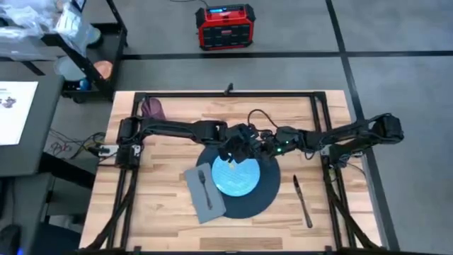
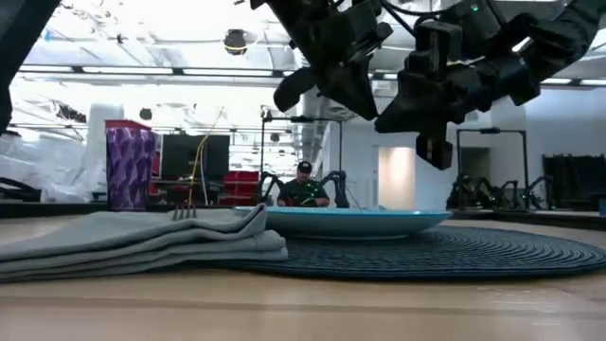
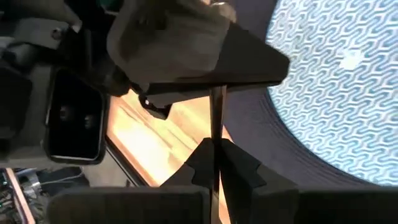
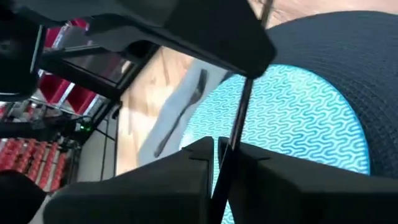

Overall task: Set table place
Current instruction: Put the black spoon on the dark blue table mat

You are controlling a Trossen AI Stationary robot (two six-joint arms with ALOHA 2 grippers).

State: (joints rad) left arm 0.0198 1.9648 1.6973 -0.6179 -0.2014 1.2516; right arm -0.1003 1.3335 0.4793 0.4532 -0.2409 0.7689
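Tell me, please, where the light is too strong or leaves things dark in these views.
Low view: bright ceiling lights behind turn the left hand and right hand, above the plate, into dark shapes. Left wrist view: the table wood glares pale orange beside the mat; a bright spot sits on the plate; the thin metal handle both hands grip looks dark. High view: even light.

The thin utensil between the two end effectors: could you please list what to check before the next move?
1. Left end effector shut on thin utensil: ok.
2. Right end effector shut on it too: ok.
3. Plate sits on mat: ok.
4. Fork lies on napkin: ok.
5. Knife on table beside mat: ok.
6. Utensil's type and working end: cannot tell.
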